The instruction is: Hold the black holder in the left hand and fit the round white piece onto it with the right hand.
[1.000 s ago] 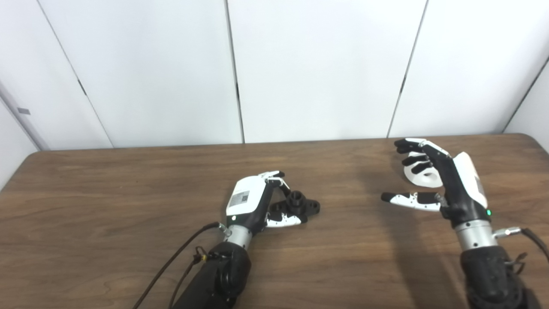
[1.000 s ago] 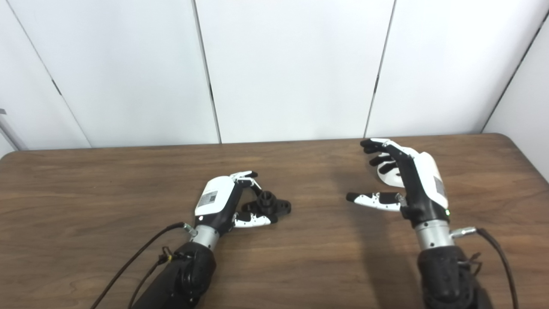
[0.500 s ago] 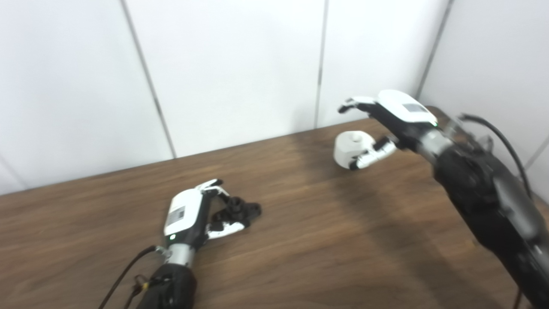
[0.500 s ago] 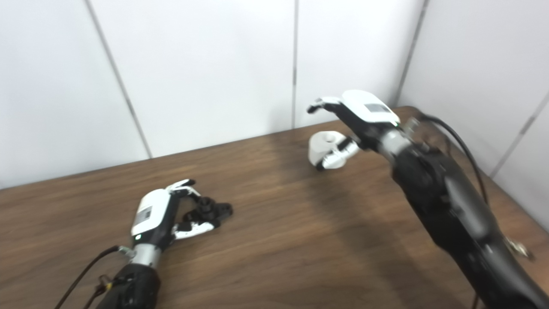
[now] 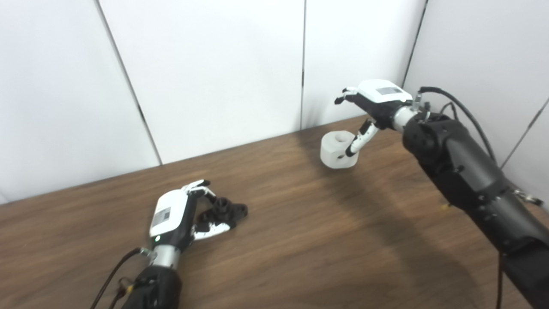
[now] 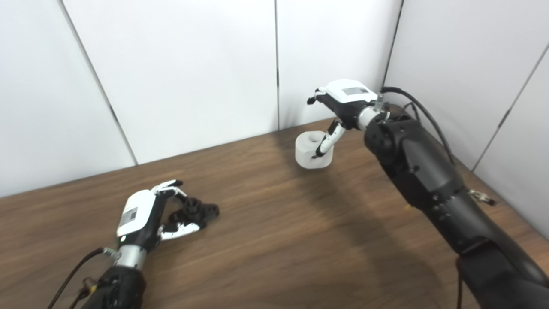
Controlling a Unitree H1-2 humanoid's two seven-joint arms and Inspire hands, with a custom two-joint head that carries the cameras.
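Note:
The black holder (image 5: 228, 209) lies on the brown table (image 5: 300, 240) at the left. My left hand (image 5: 172, 216) curls round the holder, thumb in front and fingers behind, and looks closed on it. The round white piece (image 5: 335, 150), a short cylinder with a hole in its top, stands at the far right near the wall. My right hand (image 5: 377, 95) hovers over the piece. Its thumb rests against the piece's right side, while its fingers stay spread well above the top.
White wall panels (image 5: 214, 64) close off the table's back edge and right side, just behind the right hand. A black cable (image 5: 113, 279) trails from the left forearm, another (image 5: 467, 116) loops over the right forearm.
The camera has swung, shifting the whole picture. My right hand has turned from beside the white piece to above it, thumb now against its side. The left hand keeps its hold.

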